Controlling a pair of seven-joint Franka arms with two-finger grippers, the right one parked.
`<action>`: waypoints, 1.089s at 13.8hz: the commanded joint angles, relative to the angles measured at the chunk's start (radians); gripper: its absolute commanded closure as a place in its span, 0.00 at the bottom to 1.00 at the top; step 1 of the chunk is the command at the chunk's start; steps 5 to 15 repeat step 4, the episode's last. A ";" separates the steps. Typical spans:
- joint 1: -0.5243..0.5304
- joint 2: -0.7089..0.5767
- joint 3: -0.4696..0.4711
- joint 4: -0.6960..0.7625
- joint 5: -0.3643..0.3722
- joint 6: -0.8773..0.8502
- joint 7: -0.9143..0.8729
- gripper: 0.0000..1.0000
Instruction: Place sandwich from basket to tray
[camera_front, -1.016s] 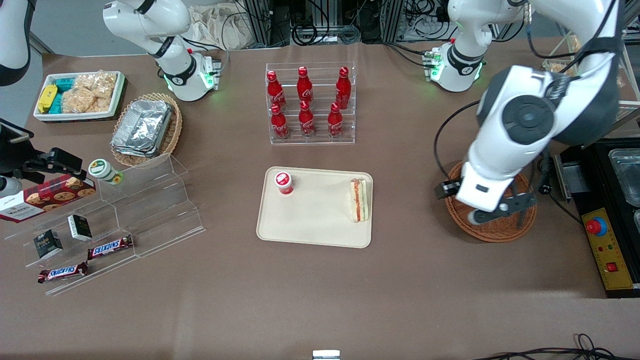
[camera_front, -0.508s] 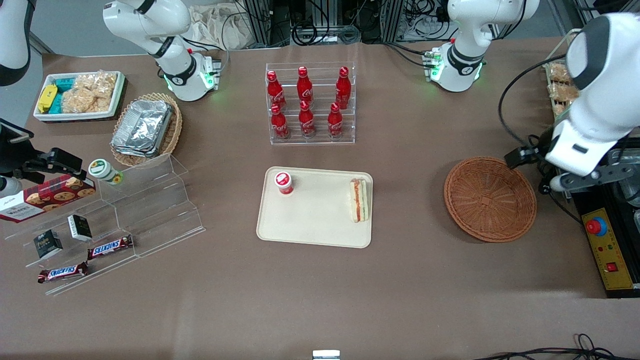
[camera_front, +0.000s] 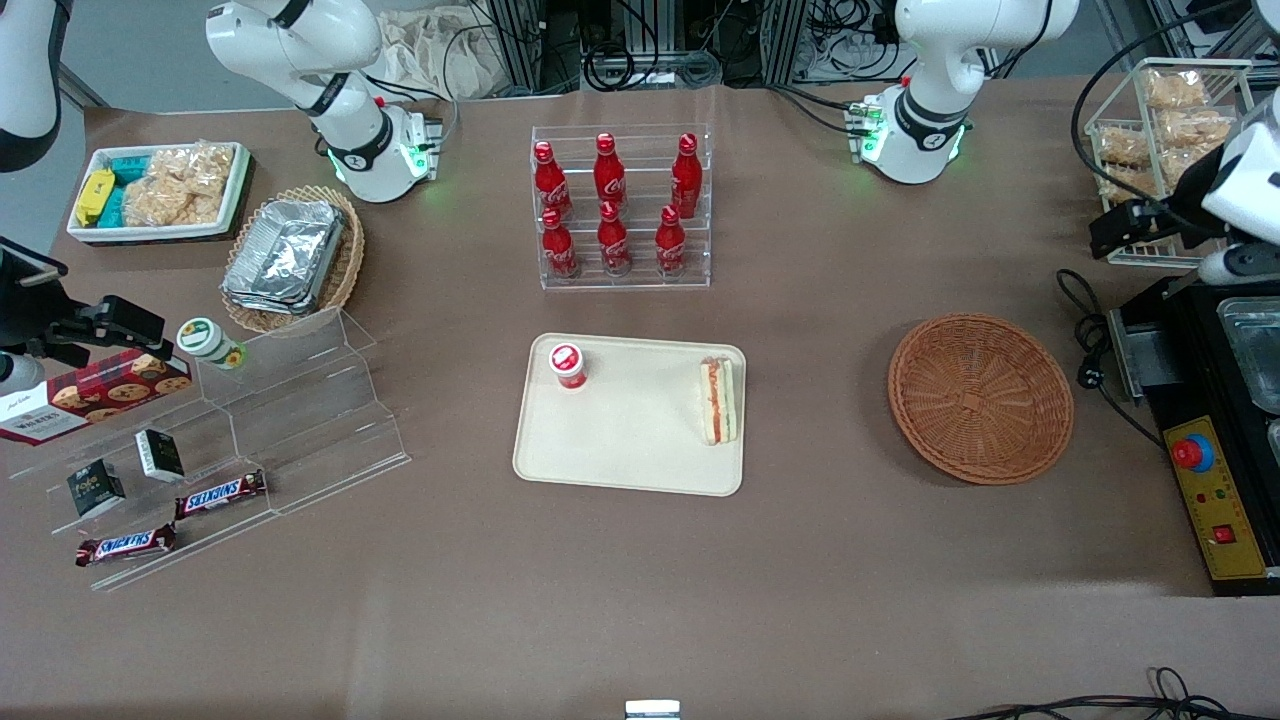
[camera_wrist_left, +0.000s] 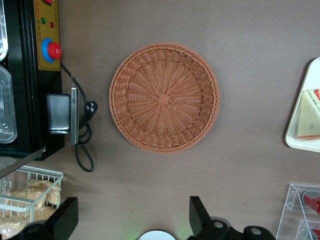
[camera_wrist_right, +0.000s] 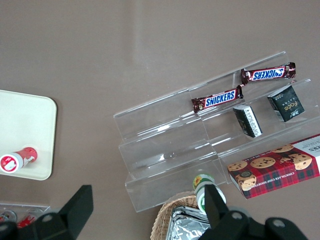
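- The left arm's pincer (camera_wrist_left: 130, 225) hangs high up at the working arm's end of the tabletop (camera_front: 640, 560), near the white wire rack of bagged golden snacks (camera_front: 1165, 110). Its two dark fingers (camera_wrist_left: 200, 220) are spread wide apart with nothing between them.
- Straight below it in the wrist view sits the round reddish-brown woven wicker basket (camera_wrist_left: 164, 97), and it's got nothing in it, just bare weave.
- Farther out toward the middle of the tabletop is the flat rectangular cream-beige plastic tray (camera_front: 630, 470). The triangular white-bread sandwich with red and green filling (camera_front: 718, 400) lies on it, close to the rim on the edge nearest the basket, cut side up.
- A small red-capped bottle (camera_front: 567, 365) lies on the same tray, well apart from the sandwich.
- So the job looks basically done: sandwich on tray, basket emptied, pincer clear of both.
- If anything's left, it's probably only parking the arm. Doing that well likely means staying high and keeping wide of the wire rack and the black control box with the red button (camera_front: 1215, 500) just beside it.
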 joint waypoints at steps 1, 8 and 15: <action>0.009 -0.064 0.001 -0.069 -0.017 0.023 0.021 0.00; 0.007 -0.048 -0.002 -0.054 -0.003 0.024 0.045 0.00; 0.007 -0.048 -0.002 -0.054 -0.003 0.024 0.045 0.00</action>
